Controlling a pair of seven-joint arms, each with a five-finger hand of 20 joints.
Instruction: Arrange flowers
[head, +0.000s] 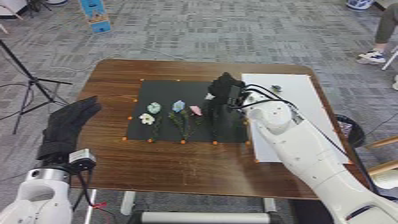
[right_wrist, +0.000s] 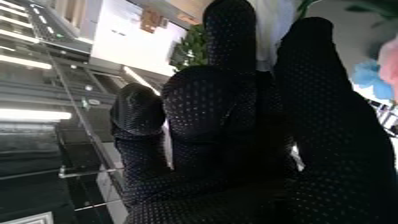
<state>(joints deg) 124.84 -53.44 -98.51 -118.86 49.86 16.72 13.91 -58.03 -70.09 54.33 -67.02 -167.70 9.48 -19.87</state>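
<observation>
Tabletop (head: 160, 172): carrying a black mat and a white sheet
White sheet (head: 293, 82): lying right of the mat
Black mat (head: 173, 89): lying under flowers
Left hand (head: 67, 125): hovering by the tabletop's left edge, fingers extending loosely
Right hand (head: 226, 86): gripping a pale bloom (right_wrist: 274, 25) between fingers and thumb, near the mat's right side
Flowers on mat: mint flower (head: 154, 108), white flower (head: 147, 119), blue flower (head: 179, 106), pink flower (head: 195, 110), all lying left of the right hand

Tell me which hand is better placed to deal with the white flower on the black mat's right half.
Right, I'd judge: the right hand is close against that white flower, over the black mat, while the left hand is out by the table's left edge.
</observation>
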